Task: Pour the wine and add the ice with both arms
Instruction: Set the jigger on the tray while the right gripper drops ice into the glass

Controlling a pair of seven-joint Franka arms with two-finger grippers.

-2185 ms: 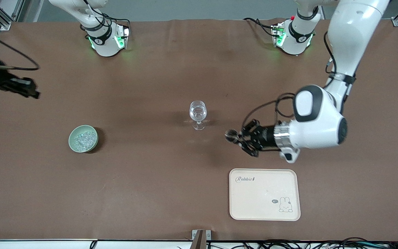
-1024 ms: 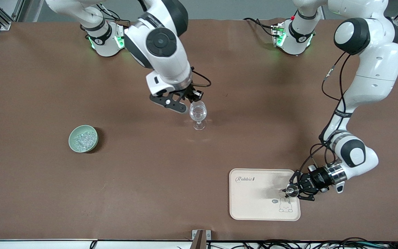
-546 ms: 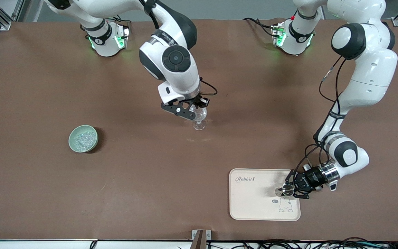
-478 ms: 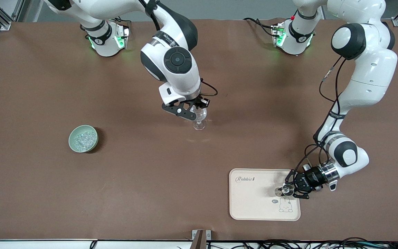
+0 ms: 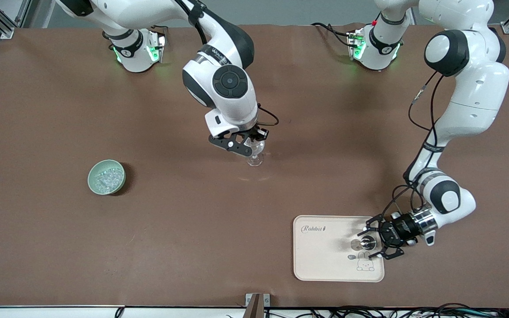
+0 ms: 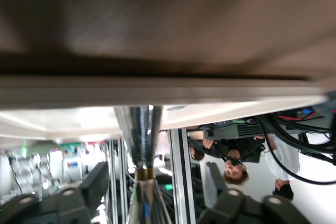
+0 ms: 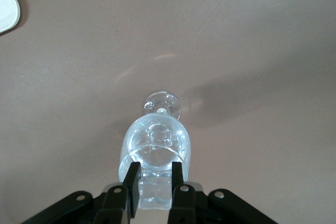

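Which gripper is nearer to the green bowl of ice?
The right. The right gripper is over the wine glass at mid-table; the left gripper is at the tray, farther from the bowl.

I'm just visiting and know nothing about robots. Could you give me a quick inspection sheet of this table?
Surface: brown table cover, flat.
Job's things: wine glass upright mid-table; ice in a green bowl toward the right arm's end; metal jigger standing on a cream tray.
Clutter: nothing seen.
Pincers: right pincer over the glass, shut on an ice chunk; left pincer open around the jigger.
Cables: black bundle along the table edge nearest the front camera.
Surroundings: metal frame post; people nearby.
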